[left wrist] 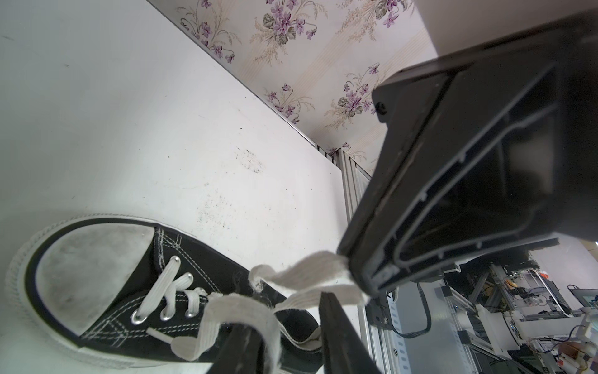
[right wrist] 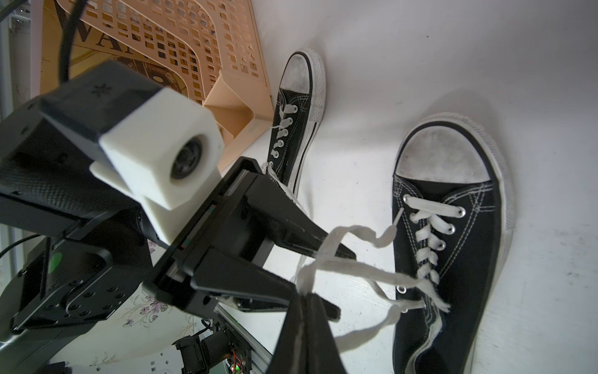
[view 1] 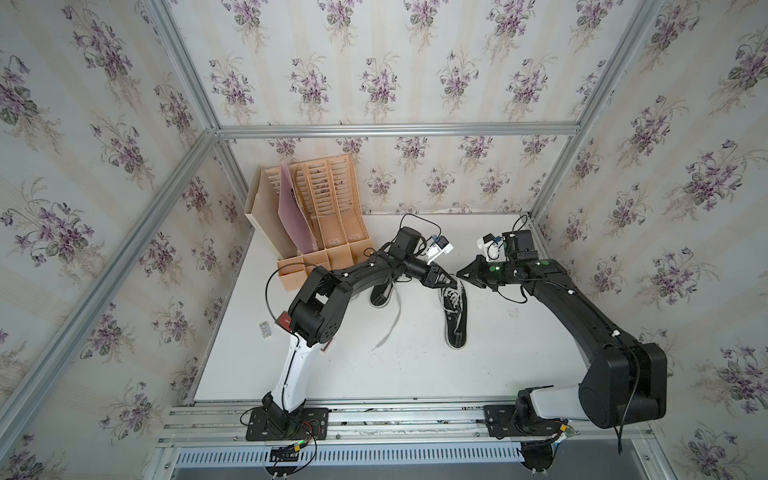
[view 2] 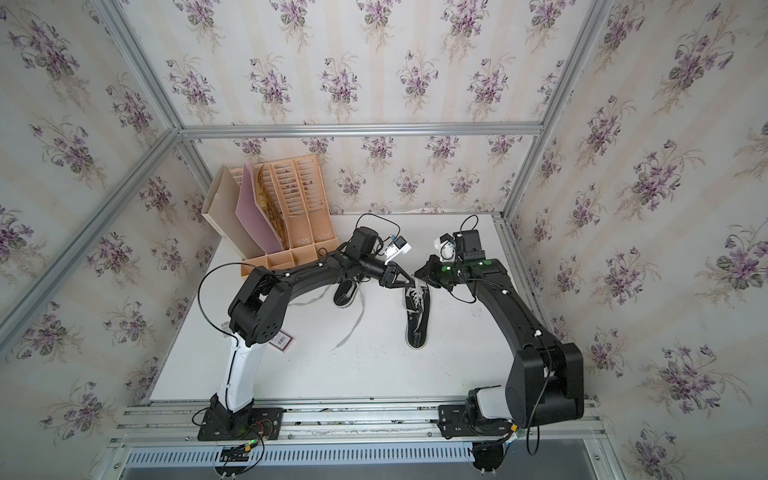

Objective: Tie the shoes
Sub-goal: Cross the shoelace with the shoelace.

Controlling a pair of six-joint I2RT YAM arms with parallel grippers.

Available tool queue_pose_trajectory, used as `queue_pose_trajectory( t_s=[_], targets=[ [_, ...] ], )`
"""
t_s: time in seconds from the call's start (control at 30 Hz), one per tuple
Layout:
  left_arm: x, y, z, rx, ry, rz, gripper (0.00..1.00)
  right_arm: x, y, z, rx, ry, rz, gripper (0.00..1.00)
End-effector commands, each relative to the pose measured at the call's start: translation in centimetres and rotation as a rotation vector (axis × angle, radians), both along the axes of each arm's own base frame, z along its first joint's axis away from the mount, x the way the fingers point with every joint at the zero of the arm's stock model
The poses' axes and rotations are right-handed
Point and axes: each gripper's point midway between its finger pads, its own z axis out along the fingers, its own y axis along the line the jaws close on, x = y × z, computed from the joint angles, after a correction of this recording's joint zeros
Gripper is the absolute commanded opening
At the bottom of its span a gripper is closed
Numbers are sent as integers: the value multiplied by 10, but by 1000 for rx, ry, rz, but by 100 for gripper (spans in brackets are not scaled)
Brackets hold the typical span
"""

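Shoes [view 1: 455,316] lie soles down on the white tabletop [view 1: 415,374]. One shoe [right wrist: 296,107] has its toe cap just beside the foot of the peach file rack [view 1: 332,216], and its loose lace [view 1: 388,331] trails over the tabletop away from the rack. The other shoe [right wrist: 453,259] lies farther from the rack, apart from the first. Its lace end [right wrist: 356,272] hangs raised above the eyelets. The right pincer [right wrist: 304,296] is clamped tight on it. The left pincer [right wrist: 344,285], fingers apart, has a turn of the same lace round one finger [right wrist: 307,239].

In the rack, a pink sheet [view 1: 295,212] stands tilted in a slot at the end farthest from the shoes. A cream cardboard file [view 1: 259,208] stands at that end, but I cannot tell whether it is inside the last slot or just outside. A barcoded card [view 2: 282,341] lies in front of the rack, partly under the left arm [view 1: 332,291].
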Motion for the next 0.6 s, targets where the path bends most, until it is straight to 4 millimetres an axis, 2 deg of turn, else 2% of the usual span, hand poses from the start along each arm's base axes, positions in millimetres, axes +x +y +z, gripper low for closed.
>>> queue_pose_trajectory(
  t_s=[0.0, 0.37, 0.57],
  targets=[
    [-2, -3, -1, 0, -12, -17, 34, -2, 2, 1, 11, 4, 10, 0],
    [-2, -17, -3, 20, -44, -35, 35, -1, 5, 0, 27, 13, 15, 0],
    [-2, -19, -8, 42, -51, -27, 29, -1, 4, -2, 15, 14, 17, 0]
  ],
)
